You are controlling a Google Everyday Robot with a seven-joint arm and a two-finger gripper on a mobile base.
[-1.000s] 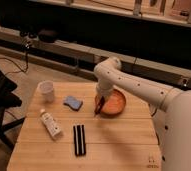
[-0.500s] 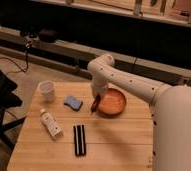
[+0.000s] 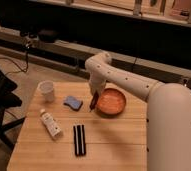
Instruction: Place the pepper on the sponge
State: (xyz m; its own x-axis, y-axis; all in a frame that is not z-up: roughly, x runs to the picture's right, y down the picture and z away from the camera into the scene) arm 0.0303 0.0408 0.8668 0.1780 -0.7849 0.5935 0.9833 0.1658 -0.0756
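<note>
Gripper (image 3: 94, 97) pinching pepper (image 3: 93, 103), hovering just beside sponge (image 3: 73, 103), toward bowl (image 3: 111, 101); bottle (image 3: 50, 124) lying near sponge, label showing nothing legible.

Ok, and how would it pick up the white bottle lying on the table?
Probably from straight above, pinching the bottle across the middle of its body: it lies flat and slanted, long and narrow. The gripper hangs between sponge and bowl, holding the pepper.

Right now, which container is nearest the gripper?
The round orange bowl, beside the gripper holding the dark red pepper; the white cup stands farther off.
</note>
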